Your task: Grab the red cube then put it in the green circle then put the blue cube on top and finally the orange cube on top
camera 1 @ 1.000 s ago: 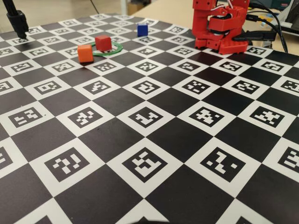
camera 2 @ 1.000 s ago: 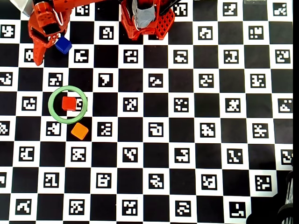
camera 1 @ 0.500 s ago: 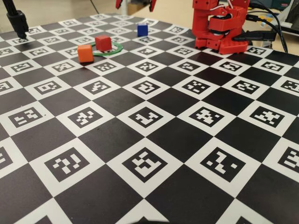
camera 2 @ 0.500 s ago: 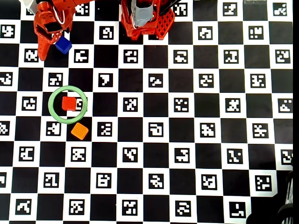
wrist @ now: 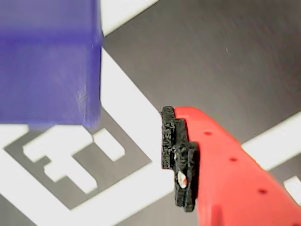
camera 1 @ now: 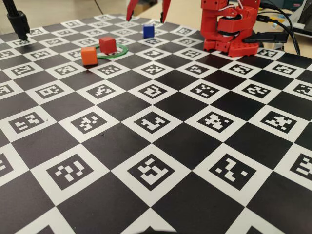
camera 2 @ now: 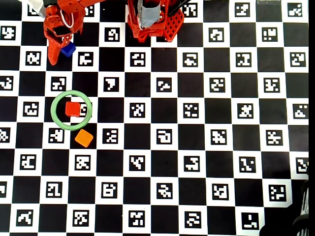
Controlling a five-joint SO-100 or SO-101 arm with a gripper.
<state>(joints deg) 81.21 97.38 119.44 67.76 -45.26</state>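
Gripper [camera 1: 147, 18] wide open, empty, now lower than before, straddling blue cube [camera 1: 148, 31]

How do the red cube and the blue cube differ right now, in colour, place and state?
The red cube is matte red; the blue cube is dark blue. The red one sits inside the green circle; the blue one lies on the board outside it. The open gripper straddles the blue cube; the orange cube is near the red. Both look the same size.
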